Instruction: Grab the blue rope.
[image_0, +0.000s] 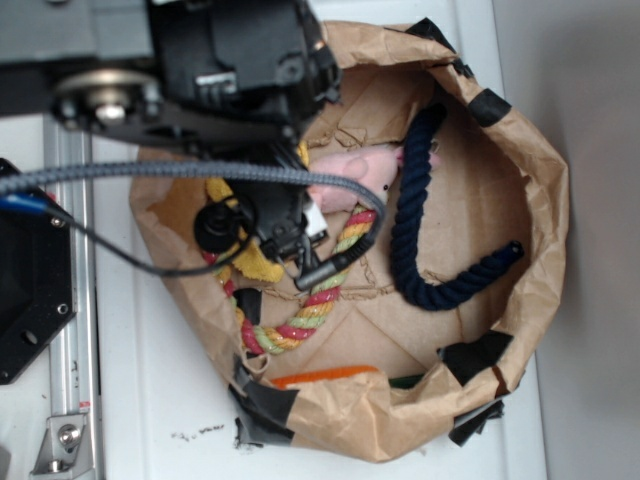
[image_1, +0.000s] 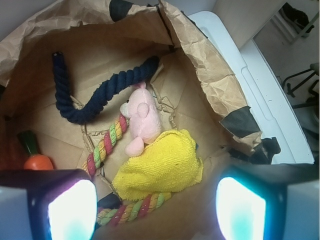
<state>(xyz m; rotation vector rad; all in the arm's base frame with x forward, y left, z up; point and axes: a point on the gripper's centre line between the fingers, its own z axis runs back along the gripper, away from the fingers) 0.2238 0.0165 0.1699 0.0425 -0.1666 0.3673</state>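
The blue rope (image_0: 420, 240) is a thick dark navy twisted rope bent in a J. It lies on the floor of a brown paper bag (image_0: 540, 190), on the right side in the exterior view. In the wrist view the blue rope (image_1: 95, 97) lies at the upper left, beyond a pink plush toy. My gripper (image_1: 156, 212) is open and empty, its two lit pads (image_1: 72, 210) wide apart. It hovers over a yellow cloth and a striped rope, well short of the blue rope. In the exterior view the arm hides the gripper.
A red, yellow and green striped rope (image_1: 107, 145) curves round a yellow cloth (image_1: 162, 167). A pink plush toy (image_1: 142, 117) lies between the ropes. An orange carrot toy (image_1: 37, 161) lies by the bag wall. Crumpled bag walls (image_1: 210, 70), patched with black tape, rise all round.
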